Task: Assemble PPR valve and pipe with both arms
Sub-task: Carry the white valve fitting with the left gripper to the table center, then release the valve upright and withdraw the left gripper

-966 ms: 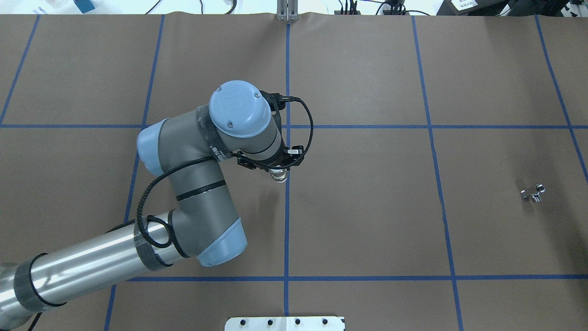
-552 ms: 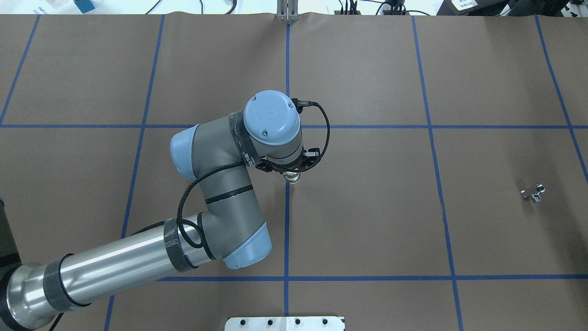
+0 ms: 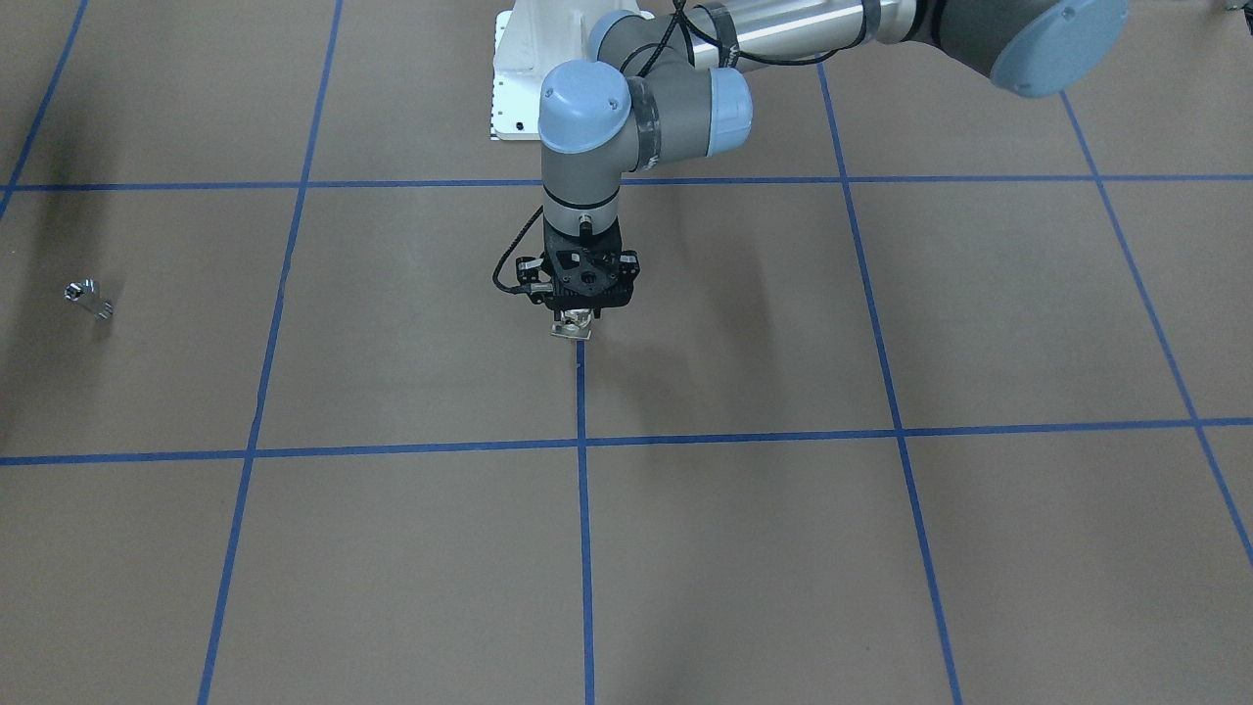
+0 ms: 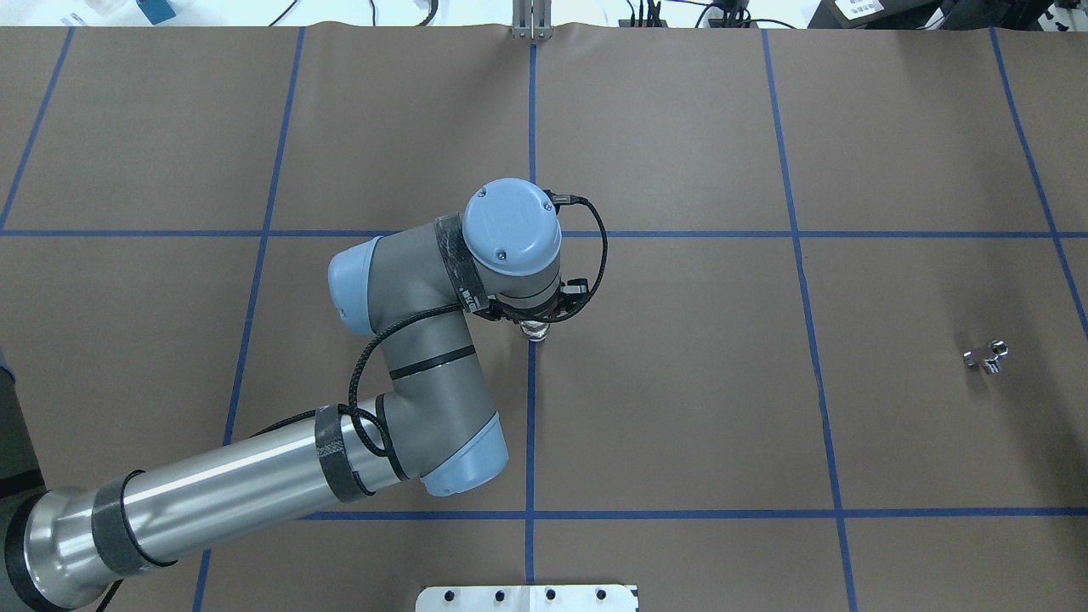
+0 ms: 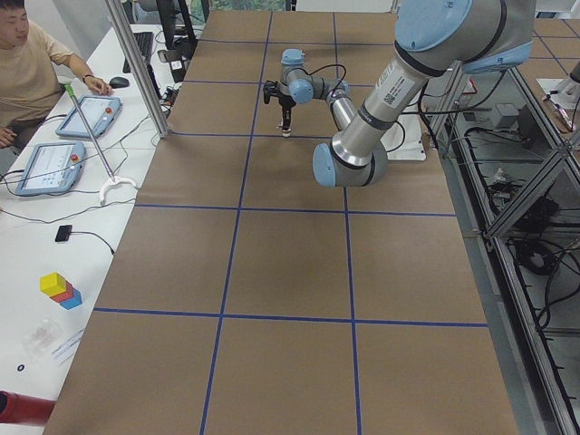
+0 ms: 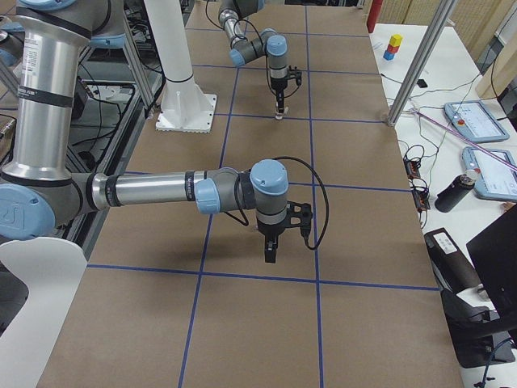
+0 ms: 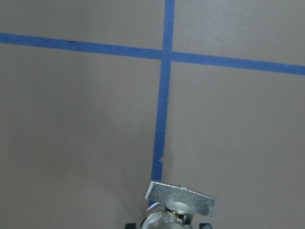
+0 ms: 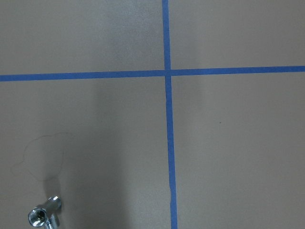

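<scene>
Brown table, blue tape grid across it. White pedestal stands on a flanged plate at the table's edge. You, the operator, sit at the side desk in a tan shirt, hand near your mouse. Two tablets lie beside you, a black phone nearer the camera, then stacked coloured blocks. Dark bottle stands upright on the desk.

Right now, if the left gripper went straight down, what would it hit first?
The left gripper points down at the table, on the blue tape. The valve it holds would probably touch first; its height is unclear.
</scene>
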